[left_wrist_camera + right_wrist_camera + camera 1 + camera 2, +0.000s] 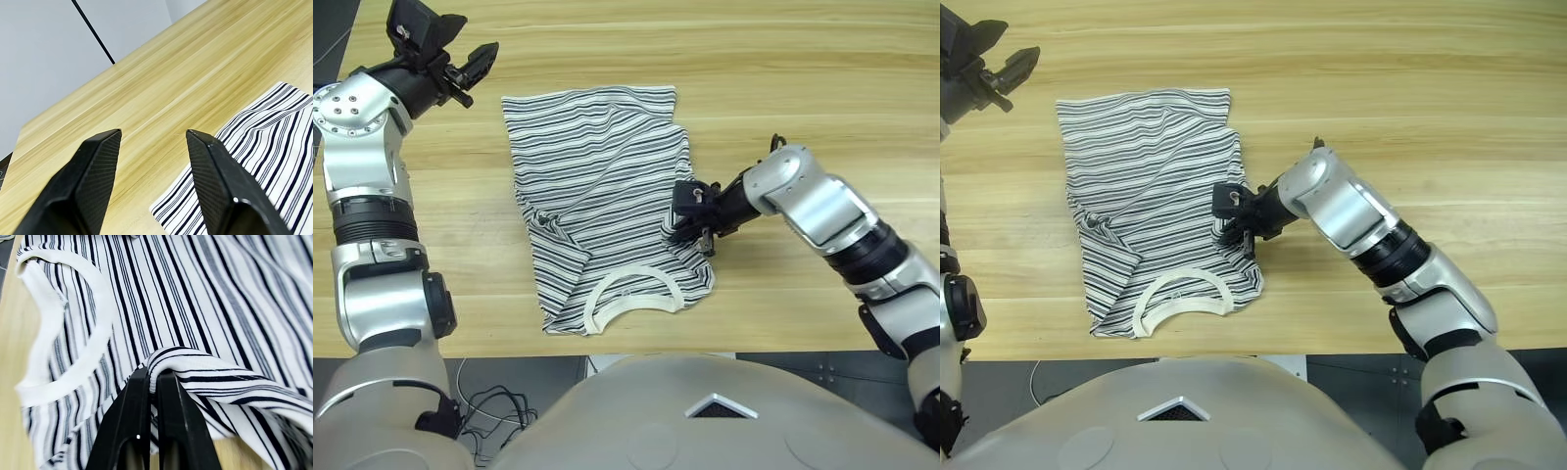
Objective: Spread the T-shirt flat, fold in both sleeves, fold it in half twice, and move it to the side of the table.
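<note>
The black-and-white striped cotton T-shirt [597, 186] lies on the pale wooden table [803, 78], its collar-side right edge pinched tight by the right gripper [152, 376], likely for folding that sleeve inward, while the left gripper [152, 133] hangs partly open off the shirt's far-left hem corner.

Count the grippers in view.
2. The left gripper hangs open off the shirt's far left corner; the right gripper is shut on a fold at the shirt's right edge.
</note>
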